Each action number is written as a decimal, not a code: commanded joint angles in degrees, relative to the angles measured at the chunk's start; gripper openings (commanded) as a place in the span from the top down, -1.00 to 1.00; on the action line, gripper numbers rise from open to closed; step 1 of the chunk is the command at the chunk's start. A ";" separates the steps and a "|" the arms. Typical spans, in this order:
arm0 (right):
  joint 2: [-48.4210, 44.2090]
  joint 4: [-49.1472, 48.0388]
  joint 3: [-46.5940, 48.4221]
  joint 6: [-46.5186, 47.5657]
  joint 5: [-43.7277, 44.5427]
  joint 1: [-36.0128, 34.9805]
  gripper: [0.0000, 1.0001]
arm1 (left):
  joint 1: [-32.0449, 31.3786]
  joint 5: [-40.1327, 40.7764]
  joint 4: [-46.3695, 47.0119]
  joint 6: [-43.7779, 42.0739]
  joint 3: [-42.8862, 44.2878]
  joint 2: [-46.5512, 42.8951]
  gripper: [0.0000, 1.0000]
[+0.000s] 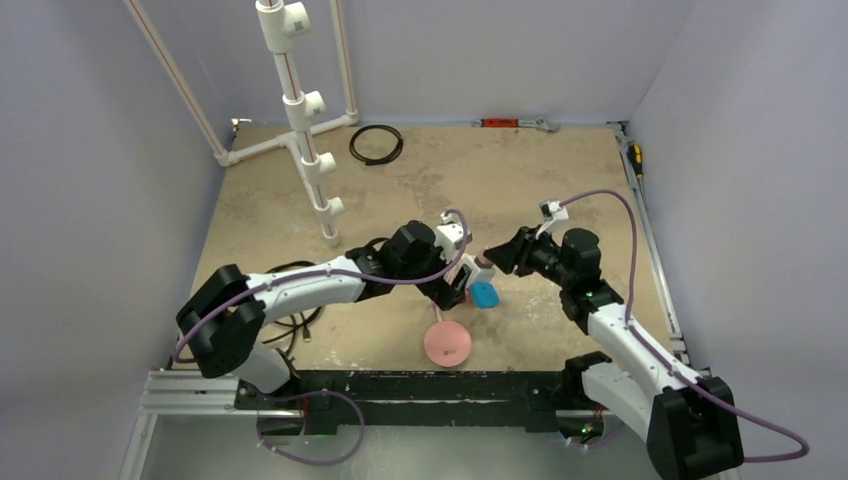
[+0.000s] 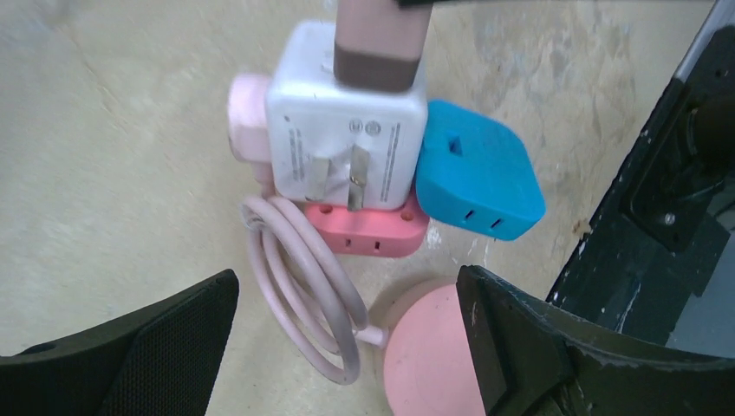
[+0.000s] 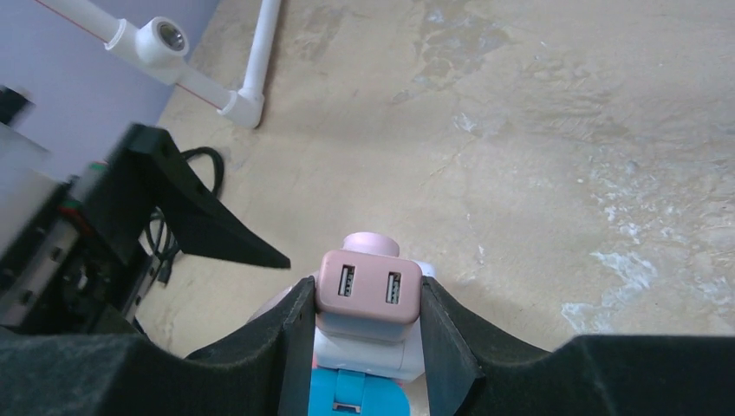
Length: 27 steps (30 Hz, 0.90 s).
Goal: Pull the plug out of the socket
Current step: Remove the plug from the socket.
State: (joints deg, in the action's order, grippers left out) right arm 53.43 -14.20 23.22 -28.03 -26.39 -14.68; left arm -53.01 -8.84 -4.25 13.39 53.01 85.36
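The socket [image 2: 347, 130] is a white cube with pink [image 2: 368, 230] and blue [image 2: 477, 169] blocks on its sides and a pink USB block [image 3: 368, 286] on top. My right gripper [image 3: 368, 321] is shut on it, one finger on each side of the USB block and cube. The pale pink plug [image 2: 247, 117] sits against the cube's left side. Its pink cable [image 2: 299, 286] coils down to a round pink disc [image 2: 425, 355]. My left gripper [image 2: 347, 338] is open just in front of the cube, over the cable and disc, and holds nothing. Overhead, both grippers meet at the socket [image 1: 481, 270].
A white PVC pipe stand [image 1: 300, 110] rises at the back left, with a black cable ring [image 1: 376, 143] beside it. Loose black cables [image 1: 290, 320] lie under my left arm. Tools [image 1: 515, 123] lie along the far edge. The black frame rail [image 1: 400, 385] runs just in front of the pink disc.
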 commanded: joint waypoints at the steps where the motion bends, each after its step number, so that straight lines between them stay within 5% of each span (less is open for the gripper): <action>1: -2.62 -2.12 -0.07 0.96 3.10 -0.23 1.00 | 0.42 -5.27 -1.88 3.06 1.39 2.71 -0.91; 18: -3.99 -4.93 -2.37 2.05 2.49 -0.65 1.00 | 2.74 -6.39 -1.76 2.87 3.81 8.50 0.11; 26: -6.11 -1.35 -3.46 2.74 7.83 -4.01 1.00 | 2.72 -4.75 -3.12 1.11 4.95 11.04 1.00; 27: -6.14 -1.03 -3.60 2.47 7.89 -4.04 0.88 | 2.69 -3.86 -3.60 0.75 4.99 11.17 1.00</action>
State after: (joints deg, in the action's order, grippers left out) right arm 49.06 -13.26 19.77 -25.54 -20.36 -17.45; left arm -50.39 -14.61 -7.51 15.64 55.94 95.74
